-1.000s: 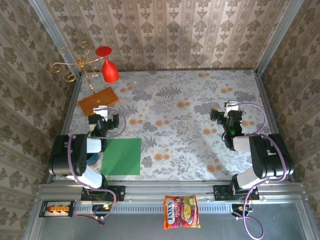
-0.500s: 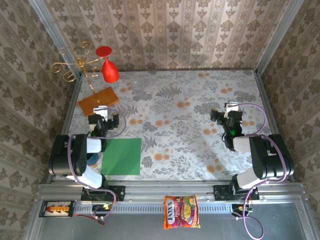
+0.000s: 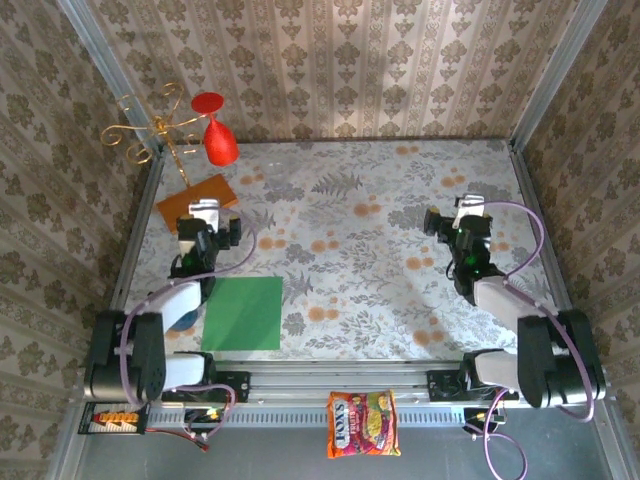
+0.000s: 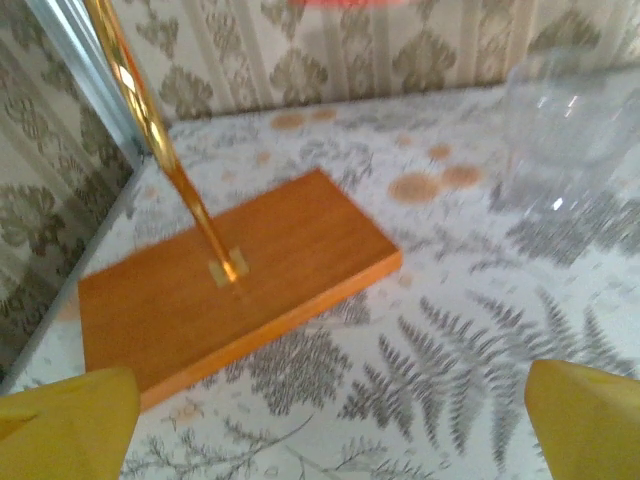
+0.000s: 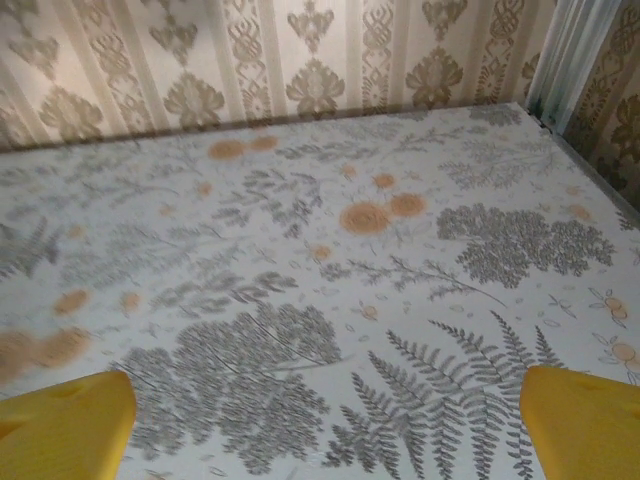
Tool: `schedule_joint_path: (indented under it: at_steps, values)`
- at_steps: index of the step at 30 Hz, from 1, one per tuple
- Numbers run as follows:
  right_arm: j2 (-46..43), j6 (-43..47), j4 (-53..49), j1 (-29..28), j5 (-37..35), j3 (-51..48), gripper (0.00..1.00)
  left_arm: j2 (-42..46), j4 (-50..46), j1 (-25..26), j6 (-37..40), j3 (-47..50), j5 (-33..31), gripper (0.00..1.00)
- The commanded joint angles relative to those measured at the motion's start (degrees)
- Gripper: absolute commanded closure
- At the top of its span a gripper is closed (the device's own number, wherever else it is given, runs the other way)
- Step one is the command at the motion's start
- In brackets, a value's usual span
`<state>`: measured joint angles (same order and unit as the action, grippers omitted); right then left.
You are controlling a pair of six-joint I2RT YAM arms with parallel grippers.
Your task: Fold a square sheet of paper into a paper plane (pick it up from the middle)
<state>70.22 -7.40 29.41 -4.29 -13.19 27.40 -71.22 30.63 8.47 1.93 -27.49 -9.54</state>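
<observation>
Both jaws are seen spread, nothing held | square sheet of paper (image 3: 243, 313) is found flat lower left, just below left gripper (image 3: 207, 222) | right gripper (image 3: 463, 221) well apart, right side

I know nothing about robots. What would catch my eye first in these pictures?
First the bright green sheet, lying flat at the near left of the flowery table, beside the left arm. Next, the red glass, which hangs upside down from a gold rack in the far left corner. A snack packet lies on the rail in front, between the two arms' bases.
</observation>
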Motion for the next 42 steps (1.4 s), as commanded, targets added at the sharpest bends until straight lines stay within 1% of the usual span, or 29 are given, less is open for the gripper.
schedule_joint_path:
  at_steps: [1,4,6,8,10,14,16,19,24,27,31,33,36,42]
  values:
    - [-4.20,-7.76,-14.94,-2.15,-1.31,4.63,0.00,5.89,-16.26,2.19,-7.70,-5.54,-2.65,0.00]
    - [-4.59,-13.66,-24.58,-4.09,0.13,9.64,0.00,8.35,-29.25,2.73,-17.20,-11.01,-0.24,0.00]
    - [-3.18,-17.51,-30.29,-5.61,0.25,13.65,0.00,8.66,-35.94,2.74,-22.87,-13.86,1.03,0.00]
    - [-0.67,-20.17,-34.97,-6.94,2.77,17.75,0.00,8.64,-41.82,2.87,-26.59,-15.91,4.42,0.00]
    - [2.48,-21.22,-38.19,-8.66,6.11,21.57,0.00,8.47,-47.75,3.55,-29.56,-17.45,6.12,0.00]
    - [7.03,-22.20,-38.93,-12.35,9.09,25.57,0.00,8.00,-56.17,6.86,-33.60,-17.61,5.65,0.01]
    - [9.06,-23.61,-38.95,-13.47,10.69,26.81,0.00,7.34,-60.18,8.99,-37.01,-17.12,4.65,0.03]
    - [12.85,-24.87,-39.08,-14.79,12.73,28.13,0.00,6.55,-63.73,11.22,-42.76,-14.83,5.00,0.08]
    - [16.10,-25.93,-39.30,-16.95,13.19,29.11,0.00,7.19,-65.04,16.67,-48.93,-9.31,7.55,0.10]
    - [17.61,-26.17,-39.23,-17.74,13.43,29.63,0.00,6.79,-60.87,21.56,-52.66,-5.43,10.86,0.10]
    - [19.20,-26.35,-39.25,-18.30,13.37,30.41,0.00,3.36,-56.22,25.76,-56.60,-3.65,12.56,0.11]
    - [19.75,-26.67,-38.99,-18.41,13.28,30.68,0.00,0.69,-54.42,26.92,-57.55,-4.26,13.02,0.11]
    - [20.29,-26.84,-39.05,-18.55,13.45,31.20,0.00,-3.52,-50.94,27.77,-58.00,-5.19,15.38,0.12]
    - [21.10,-26.62,-39.87,-18.50,12.47,32.02,0.00,-11.72,-45.21,28.44,-57.33,-9.43,19.90,0.12]
